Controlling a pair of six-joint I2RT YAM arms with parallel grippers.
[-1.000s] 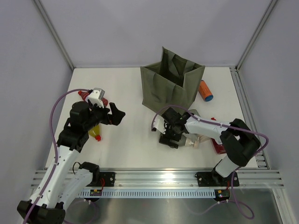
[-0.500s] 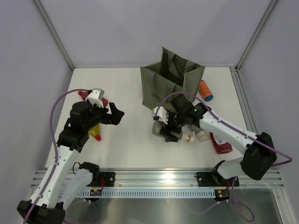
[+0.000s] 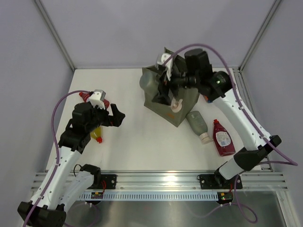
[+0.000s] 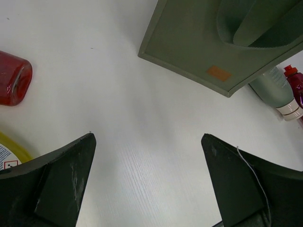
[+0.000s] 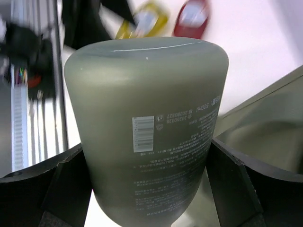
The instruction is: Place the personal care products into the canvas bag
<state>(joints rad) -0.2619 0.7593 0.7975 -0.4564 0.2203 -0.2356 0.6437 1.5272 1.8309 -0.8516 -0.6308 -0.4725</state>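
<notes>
- The right gripper (image 5: 149, 189) has its jaws spread wide around the body of a grey-green pump bottle (image 3: 147, 81). It holds the bottle sideways above the canvas bag (image 4: 189, 38), which stands near the table's (image 3: 137, 146) far edge.
- The left gripper (image 4: 147, 142) is fully spread and holds nothing, near the left edge.
- Risk: the bottle's base seems to overhang the bag's left rim. Let go here, it could hit the soft wall and roll out.
- A 2nd grey-green bottle (image 3: 198, 124) and a dark red bottle (image 3: 222, 139) lie nearer the right edge. If the bag folds, loading them gets harder.
</notes>
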